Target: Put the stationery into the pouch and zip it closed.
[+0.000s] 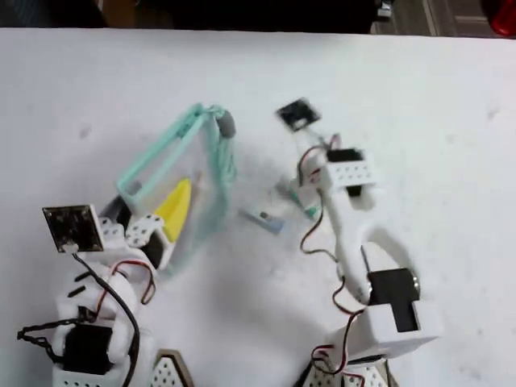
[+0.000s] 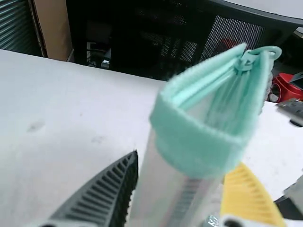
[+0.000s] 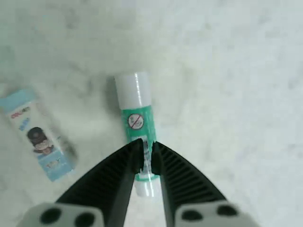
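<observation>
White desk [image 1: 419, 97]: near its middle the right end effector [image 3: 147, 146], fingers almost together, sits over a glue stick [image 3: 135, 111] beside an eraser box [image 3: 40, 135]. Toward the left edge, the left end effector [image 2: 187, 161] clamps the pouch [image 2: 208, 118].

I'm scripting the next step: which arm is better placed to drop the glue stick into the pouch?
Right. Its jaws are already over the glue stick lying on the table, while the left jaws are occupied holding the pouch.
</observation>
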Robot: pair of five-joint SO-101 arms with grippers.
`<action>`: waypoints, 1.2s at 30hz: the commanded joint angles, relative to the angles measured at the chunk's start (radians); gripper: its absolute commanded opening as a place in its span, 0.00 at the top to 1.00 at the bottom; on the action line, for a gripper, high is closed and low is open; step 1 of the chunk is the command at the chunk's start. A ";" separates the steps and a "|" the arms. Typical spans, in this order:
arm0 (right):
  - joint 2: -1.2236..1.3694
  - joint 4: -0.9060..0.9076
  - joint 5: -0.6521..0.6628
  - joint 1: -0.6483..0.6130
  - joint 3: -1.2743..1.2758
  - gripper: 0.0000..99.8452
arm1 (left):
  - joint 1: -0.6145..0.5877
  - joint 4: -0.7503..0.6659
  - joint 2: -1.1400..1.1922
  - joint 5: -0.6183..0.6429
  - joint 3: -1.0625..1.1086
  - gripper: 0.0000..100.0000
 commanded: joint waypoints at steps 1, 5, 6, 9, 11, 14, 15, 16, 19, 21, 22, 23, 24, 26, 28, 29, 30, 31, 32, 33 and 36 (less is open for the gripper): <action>-0.019 0.111 0.008 0.044 -0.140 0.98 | 0.021 -0.029 -0.007 0.006 -0.003 0.71; -0.019 0.203 0.003 0.042 -0.249 0.98 | 0.058 -0.025 -0.007 0.003 -0.003 0.71; -0.019 0.223 0.002 0.038 -0.276 0.98 | 0.061 -0.025 -0.007 0.003 -0.003 0.71; -0.056 0.283 -0.011 0.036 -0.351 0.98 | 0.085 -0.025 -0.007 0.003 -0.003 0.71; -0.114 0.314 -0.066 0.036 -0.390 0.98 | 0.111 -0.025 -0.007 0.002 -0.003 0.71; -0.240 0.332 -0.143 0.027 -0.414 0.98 | 0.145 -0.023 -0.007 0.002 -0.003 0.71; -0.291 0.334 -0.155 0.012 -0.416 0.98 | 0.150 -0.023 -0.007 0.002 -0.003 0.71; -0.344 0.335 -0.164 -0.002 -0.413 0.98 | 0.151 -0.023 -0.007 0.002 -0.003 0.71; -0.518 0.355 -0.175 -0.081 -0.413 0.98 | 0.147 -0.023 -0.007 0.002 -0.003 0.71; -0.631 0.357 -0.175 -0.153 -0.411 0.98 | 0.147 -0.023 -0.007 0.002 -0.003 0.71; -0.679 0.358 -0.170 -0.183 -0.411 0.98 | 0.143 -0.023 -0.007 0.002 -0.003 0.71; -0.720 0.366 -0.167 -0.213 -0.410 0.98 | 0.143 -0.023 -0.007 0.002 -0.003 0.71; -0.743 0.371 -0.166 -0.234 -0.394 0.98 | 0.143 -0.023 -0.007 0.002 -0.003 0.71; -0.736 0.375 -0.163 -0.246 -0.344 0.98 | 0.142 -0.021 -0.007 0.000 -0.003 0.71; -0.674 0.355 -0.140 -0.209 -0.242 0.98 | 0.142 -0.011 -0.007 0.000 -0.003 0.71; -0.625 0.326 -0.135 -0.179 -0.186 0.98 | 0.142 -0.009 -0.007 0.000 -0.005 0.71; -0.568 0.292 -0.135 -0.150 -0.137 0.98 | 0.142 -0.009 -0.007 0.000 -0.005 0.71; -0.506 0.255 -0.135 -0.125 -0.094 0.97 | 0.142 -0.009 -0.007 0.000 -0.005 0.71; -0.440 0.222 -0.135 -0.107 -0.064 0.94 | 0.142 -0.009 -0.007 0.000 -0.005 0.71; -0.372 0.202 -0.137 -0.096 -0.051 0.91 | 0.142 -0.009 -0.007 0.000 -0.005 0.71; -0.185 0.193 -0.132 -0.091 -0.060 0.80 | 0.142 -0.009 -0.007 0.002 -0.003 0.71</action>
